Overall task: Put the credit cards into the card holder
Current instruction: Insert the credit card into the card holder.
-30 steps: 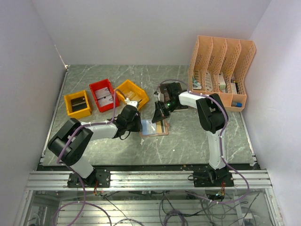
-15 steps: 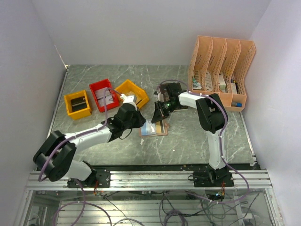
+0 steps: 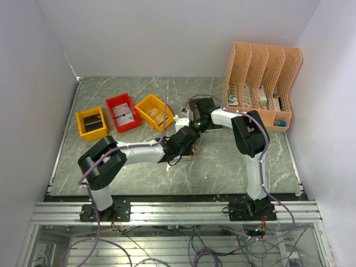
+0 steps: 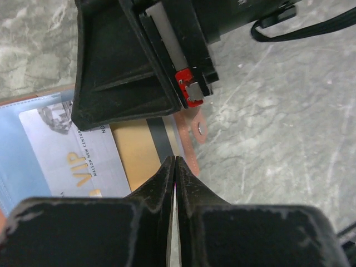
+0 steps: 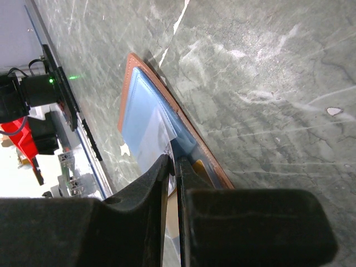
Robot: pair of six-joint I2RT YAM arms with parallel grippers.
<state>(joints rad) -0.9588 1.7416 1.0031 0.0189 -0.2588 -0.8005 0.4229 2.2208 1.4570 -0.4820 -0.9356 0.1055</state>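
Grey-green marble table (image 3: 119, 183) boxed in by plain white walls (image 3: 167, 33); three bins (image 3: 123, 112) sit upper left in the overhead frame, a peach file rack (image 3: 261, 83) upper right. The card holder (image 4: 16, 156) lies open at centre, largely hidden from above by both arms; a silver card (image 4: 72, 150) and a gold card (image 4: 136, 153) rest on its blue lining. The left gripper (image 4: 175, 164) is clenched over the gold card (contact unclear); the right gripper (image 5: 171, 164) is closed to a slit at the holder's edge; anything pinched cannot be made out.
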